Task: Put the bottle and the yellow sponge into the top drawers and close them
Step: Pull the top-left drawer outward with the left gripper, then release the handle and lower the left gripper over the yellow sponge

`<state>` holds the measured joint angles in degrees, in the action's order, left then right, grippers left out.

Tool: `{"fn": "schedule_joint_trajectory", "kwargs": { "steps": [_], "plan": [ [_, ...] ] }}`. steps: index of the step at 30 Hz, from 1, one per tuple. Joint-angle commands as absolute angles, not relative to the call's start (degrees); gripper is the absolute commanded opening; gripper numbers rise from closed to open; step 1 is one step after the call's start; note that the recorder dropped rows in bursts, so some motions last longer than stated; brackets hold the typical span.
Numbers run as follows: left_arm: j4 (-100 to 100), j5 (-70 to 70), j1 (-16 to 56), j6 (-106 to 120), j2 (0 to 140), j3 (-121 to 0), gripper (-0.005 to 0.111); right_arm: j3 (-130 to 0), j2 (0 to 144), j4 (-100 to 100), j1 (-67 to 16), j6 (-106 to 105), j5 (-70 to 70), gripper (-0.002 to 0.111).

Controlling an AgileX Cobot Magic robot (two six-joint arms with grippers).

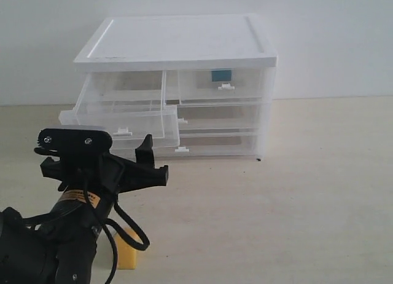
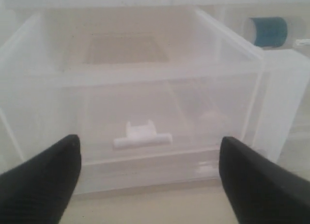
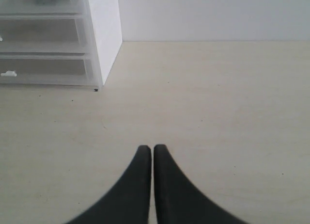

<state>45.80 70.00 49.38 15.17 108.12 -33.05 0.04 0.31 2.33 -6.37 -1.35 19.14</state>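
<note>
Trouble, as I see it, lies with the yellow sponge (image 1: 127, 258). It sits on the table (image 1: 307, 204) at the lower left of the exterior frame, half hidden behind the left arm (image 1: 55, 235), so a blind reach down could knock it aside. The left gripper (image 2: 149, 142) hangs spread and empty before the pulled-out top left drawer (image 2: 145, 103), and a careless bump might push that shut. The bottle (image 1: 221, 75) lies inside the closed top right drawer (image 1: 245, 81). The right gripper (image 3: 152, 153) hovers over bare table, fingers pressed together.
</note>
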Motion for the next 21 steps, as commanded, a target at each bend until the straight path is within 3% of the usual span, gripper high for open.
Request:
{"fn": "schedule_joint_trajectory", "kwargs": {
  "steps": [1,13,21],
  "plan": [
    [49.9,68.8,49.9,15.3,107.4,-32.6,0.076,0.0,0.0,2.2,-6.3,-1.4,19.0,0.000],
    [59.7,61.8,56.7,24.9,98.6,-29.7,0.076,0.0,0.0,2.2,-6.3,-1.4,19.0,0.000],
    [62.7,45.5,58.0,36.1,90.6,-27.0,0.076,0.0,0.0,2.2,-6.3,-1.4,19.0,0.000]
  ]
}}
